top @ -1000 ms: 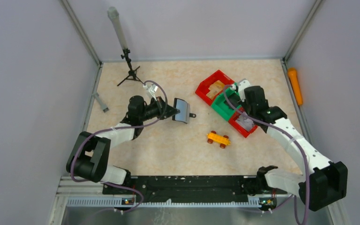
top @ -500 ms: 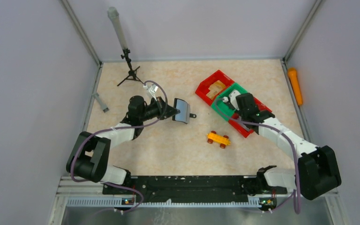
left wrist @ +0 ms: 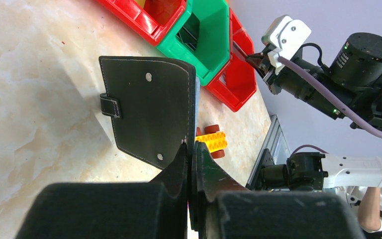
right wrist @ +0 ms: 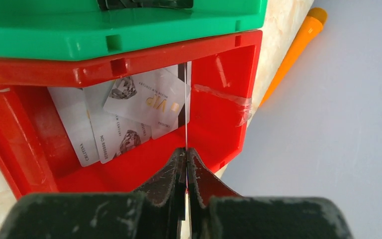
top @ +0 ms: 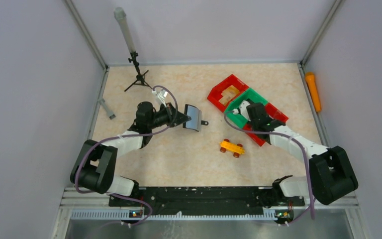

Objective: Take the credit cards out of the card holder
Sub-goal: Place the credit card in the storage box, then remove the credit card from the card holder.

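My left gripper (top: 184, 118) is shut on the edge of the black card holder (top: 194, 117) and holds it up off the table. In the left wrist view the card holder (left wrist: 149, 114), with its strap tab and silver snaps, hangs from my closed fingertips (left wrist: 191, 149). My right gripper (top: 256, 121) is shut on a white credit card seen edge-on (right wrist: 185, 104) over the near red bin (right wrist: 219, 144). Several credit cards (right wrist: 129, 109) lie flat in that bin.
A green bin (top: 242, 110) and a second red bin (top: 225, 91) stand beside the near red bin (top: 256, 134). A yellow toy brick car (top: 232, 148) lies mid-table. A small black tripod (top: 137, 74) stands at the back left. An orange marker (top: 313, 91) lies along the right wall.
My right arm has moved down, lowering its gripper and the card over the near red bin. My left arm and the card holder have not moved.
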Robot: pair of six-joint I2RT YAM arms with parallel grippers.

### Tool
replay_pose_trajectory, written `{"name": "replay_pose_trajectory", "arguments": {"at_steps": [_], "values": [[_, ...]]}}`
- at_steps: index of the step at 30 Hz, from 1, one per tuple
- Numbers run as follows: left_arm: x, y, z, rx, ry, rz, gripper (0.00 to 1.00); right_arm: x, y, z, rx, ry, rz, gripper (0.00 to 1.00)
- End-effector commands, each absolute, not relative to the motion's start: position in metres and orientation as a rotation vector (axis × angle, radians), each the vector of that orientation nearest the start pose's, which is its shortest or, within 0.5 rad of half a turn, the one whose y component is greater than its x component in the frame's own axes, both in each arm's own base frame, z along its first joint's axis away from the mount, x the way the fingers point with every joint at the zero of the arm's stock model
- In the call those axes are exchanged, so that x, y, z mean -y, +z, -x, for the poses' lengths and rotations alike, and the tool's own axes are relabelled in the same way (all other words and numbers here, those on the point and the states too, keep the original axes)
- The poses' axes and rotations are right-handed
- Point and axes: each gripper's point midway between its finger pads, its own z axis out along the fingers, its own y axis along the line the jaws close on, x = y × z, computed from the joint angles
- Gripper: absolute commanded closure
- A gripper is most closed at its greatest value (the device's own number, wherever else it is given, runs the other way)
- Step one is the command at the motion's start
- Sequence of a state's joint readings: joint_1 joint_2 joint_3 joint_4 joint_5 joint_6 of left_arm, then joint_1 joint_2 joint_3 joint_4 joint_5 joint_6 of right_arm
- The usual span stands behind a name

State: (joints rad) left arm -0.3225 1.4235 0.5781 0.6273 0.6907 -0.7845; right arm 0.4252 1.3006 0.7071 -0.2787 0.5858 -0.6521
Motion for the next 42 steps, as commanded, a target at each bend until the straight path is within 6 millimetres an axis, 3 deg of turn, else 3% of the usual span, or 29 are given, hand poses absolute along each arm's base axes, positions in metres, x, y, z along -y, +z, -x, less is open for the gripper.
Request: {"name": "replay_pose_trajectory", "arguments": {"at_steps": [1,2,3,4,7,11,12,15,20,22,26,31,37,42], "values": [[0.248,0.19,-0.309,-1.854,-1.378,-0.174,1.0,-0.029,0.123,-0.321,-2.143,-0.75,0.971,0.75],[0.248,0.19,-0.309,-1.854,-1.378,-0.174,1.0,-0.033,0.124,-0.319,-2.145,-0.718,0.984,0.48],[0.248,0.191,-0.309,-1.854,-1.379,-0.172,1.0,-0.037,0.125,-0.318,-2.15,-0.684,0.994,0.3],[0.248,0.19,-0.309,-1.855,-1.379,-0.174,1.0,-0.041,0.127,-0.314,-2.168,-0.646,1.012,0.27],[0.248,0.191,-0.309,-1.853,-1.379,-0.175,1.0,-0.053,0.137,-0.31,-2.181,-0.565,1.006,0.21],[0.248,0.191,-0.31,-1.854,-1.378,-0.173,1.0,-0.07,0.169,-0.31,-2.099,-0.499,0.915,0.16],[0.248,0.191,-0.309,-1.852,-1.378,-0.174,1.0,-0.077,0.18,-0.313,-2.068,-0.451,0.853,0.1],[0.248,0.192,-0.309,-1.85,-1.378,-0.175,1.0,-0.093,0.219,-0.326,-1.996,-0.284,0.523,0.08],[0.25,0.197,-0.304,-1.827,-1.418,-0.196,1.0,-0.157,0.247,-0.334,-1.953,0.198,0.289,0.06],[0.252,0.204,-0.299,-1.795,-1.456,-0.209,1.0,-0.172,0.253,-0.336,-1.948,0.321,0.211,0.06],[0.254,0.214,-0.293,-1.737,-1.508,-0.235,1.0,-0.198,0.255,-0.343,-1.834,0.527,0.135,0.05],[0.259,0.223,-0.286,-1.674,-1.603,-0.264,1.0,-0.227,0.23,-0.342,-1.808,0.74,0.123,0.04],[0.261,0.218,-0.289,-1.68,-1.617,-0.268,1.0,-0.22,0.192,-0.34,-1.783,0.778,0.028,0.05],[0.259,0.206,-0.296,-1.737,-1.555,-0.252,1.0,-0.226,0.175,-0.336,-1.757,0.843,0.024,0.05]]}}
